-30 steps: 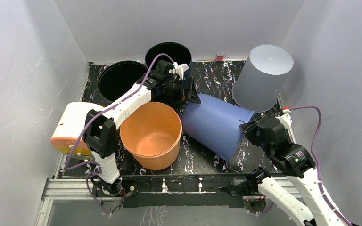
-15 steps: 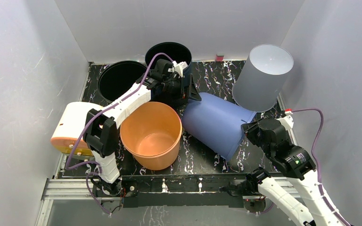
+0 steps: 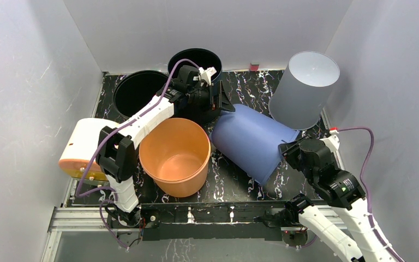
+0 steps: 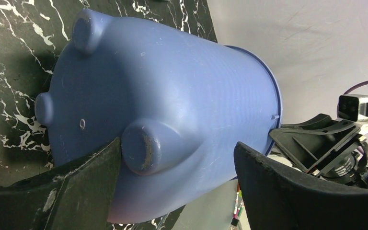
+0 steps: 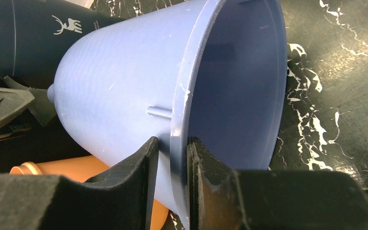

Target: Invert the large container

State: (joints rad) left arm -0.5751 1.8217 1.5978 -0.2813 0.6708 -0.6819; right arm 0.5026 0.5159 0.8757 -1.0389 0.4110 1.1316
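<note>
As the right gripper (image 5: pixel 172 146) pinches the blue container (image 5: pixel 115 81) (by its rim), the left gripper (image 4: pixel 177 148) gapes at its base.

You have the large container (image 3: pixel 251 141) tipped onto its side, just right of centre on the bench (image 3: pixel 226 177). It is a blue plastic tub with a smooth wall that tapers toward the base. The mouth has a thickened lip, with a small peg just below it. The base carries rounded feet, one of them scuffed. In the top view the base points to 10 o'clock and the mouth to 4 o'clock. The right tool (image 5: pixel 172 143) pinches the lip at the 4 o'clock edge. Not yet inverted.
</note>
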